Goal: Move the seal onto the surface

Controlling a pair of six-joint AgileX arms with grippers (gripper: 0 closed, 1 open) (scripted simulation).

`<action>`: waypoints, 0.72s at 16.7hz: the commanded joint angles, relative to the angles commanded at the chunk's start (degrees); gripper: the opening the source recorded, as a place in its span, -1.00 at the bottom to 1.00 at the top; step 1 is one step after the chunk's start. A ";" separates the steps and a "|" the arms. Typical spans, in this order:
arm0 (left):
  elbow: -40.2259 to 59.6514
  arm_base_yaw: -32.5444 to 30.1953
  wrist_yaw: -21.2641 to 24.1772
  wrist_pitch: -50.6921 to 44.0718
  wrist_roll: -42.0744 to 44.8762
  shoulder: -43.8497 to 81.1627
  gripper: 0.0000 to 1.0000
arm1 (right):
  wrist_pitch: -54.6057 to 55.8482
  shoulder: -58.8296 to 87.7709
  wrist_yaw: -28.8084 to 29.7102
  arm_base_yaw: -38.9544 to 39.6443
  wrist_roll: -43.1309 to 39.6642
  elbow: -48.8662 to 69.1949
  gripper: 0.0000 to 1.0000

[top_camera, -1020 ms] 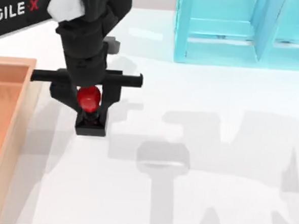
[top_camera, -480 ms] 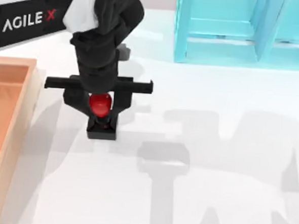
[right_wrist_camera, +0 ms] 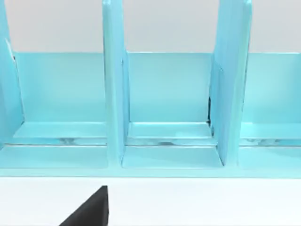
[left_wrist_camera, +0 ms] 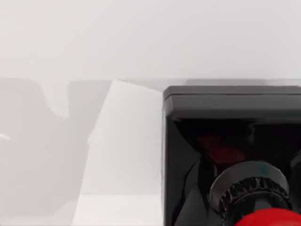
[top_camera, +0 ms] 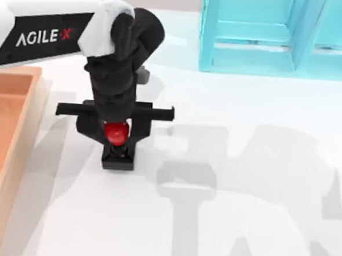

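Seal (top_camera: pixel 117 141) is clamped at its red knob between the fingers (top_camera: pixel 93 129) of the left gripper (top_camera: pixel 116 133), which points straight down from the left arm (top_camera: pixel 55 31) over the left-centre of the tabletop (top_camera: pixel 258 226). Its black square base sits just below the fingers in the top view; whether the base touches the tabletop or hangs just above it cannot be told. The left wrist view shows the seal (left_wrist_camera: pixel 230 155) close up: black block, ribbed collar and the edge of the red knob, with bare white tabletop (left_wrist_camera: pixel 117 42) and soft shadows beyond it.

Left of the gripper, near but apart, lies the orange-brown wooden tray (top_camera: pixel 23 130) along the table's left edge. At the far side, right of the left arm, stands the light-blue shelf unit (top_camera: pixel 209 31), well apart from the seal. The right wrist view faces the shelf unit (right_wrist_camera: pixel 113 94) and its open compartments, with white tabletop (right_wrist_camera: pixel 211 202) in front. Whether the right gripper is open or closed cannot be told.
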 joint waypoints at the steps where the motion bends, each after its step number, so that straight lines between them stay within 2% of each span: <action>1: 0.00 0.00 0.00 0.00 0.00 0.00 -0.85 | 0.00 0.00 0.00 0.00 0.00 0.00 1.00; 12: 0.00 0.00 0.00 0.00 0.00 0.00 0.81 | 0.00 0.00 0.00 0.00 0.00 0.00 1.00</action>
